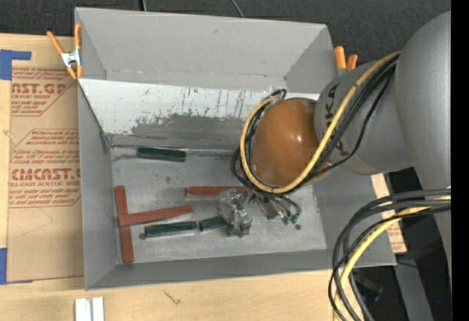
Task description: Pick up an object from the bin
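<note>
The arm [410,107] reaches into the grey metal bin [198,41] from the right; its rounded orange cover [282,138], looped with yellow-and-black cables [249,138], hangs over the right half of the floor. Below the cover the tool [236,215] is down at the floor, a little right of centre and towards the front wall; whether it is spread or pressed together cannot be told, as the metal parts there run together.

The tool sits at the right end of a long dark green stick [172,229]; this stick lies flat along the front part of the floor, running leftwards from the tool and tilted slightly; whether the tool grips it or merely touches it cannot be told. Just behind the tool lies a short red-brown bar [207,191], its right end near the tool. Further left is a red-brown T-shaped piece [123,228]; its crossbar runs along the left wall and its stem points right, ending just above the long stick. A second dark green stick [163,154] lies apart from the rest, at the foot of the back wall, left of the cover.
</note>
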`<state>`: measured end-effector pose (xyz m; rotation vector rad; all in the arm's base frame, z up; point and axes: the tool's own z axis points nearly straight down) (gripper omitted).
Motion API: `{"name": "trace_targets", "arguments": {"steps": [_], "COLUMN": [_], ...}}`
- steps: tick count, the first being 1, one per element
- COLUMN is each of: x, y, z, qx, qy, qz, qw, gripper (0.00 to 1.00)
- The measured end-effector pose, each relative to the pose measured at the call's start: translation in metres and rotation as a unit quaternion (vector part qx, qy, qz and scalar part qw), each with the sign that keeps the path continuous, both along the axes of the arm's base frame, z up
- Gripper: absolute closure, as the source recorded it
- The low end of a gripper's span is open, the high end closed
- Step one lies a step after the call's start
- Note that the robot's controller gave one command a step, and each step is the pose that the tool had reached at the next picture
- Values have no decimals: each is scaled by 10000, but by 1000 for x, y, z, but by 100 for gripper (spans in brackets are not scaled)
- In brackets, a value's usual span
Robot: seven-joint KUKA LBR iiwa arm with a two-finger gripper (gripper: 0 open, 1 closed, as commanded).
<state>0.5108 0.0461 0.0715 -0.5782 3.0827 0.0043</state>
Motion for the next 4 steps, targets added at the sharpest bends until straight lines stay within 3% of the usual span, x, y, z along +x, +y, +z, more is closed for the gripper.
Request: {"name": "trace_targets", "arguments": {"steps": [2, 3, 4], "x": [-1, 6, 14], "y": [0, 10, 19], "z": [2, 41, 74], "qx": [-2, -13, -16], "qy": [14, -5, 50], "qz": [-4, 119, 334], "qw": [10000, 9999, 9994], "gripper": [100, 100, 100]}}
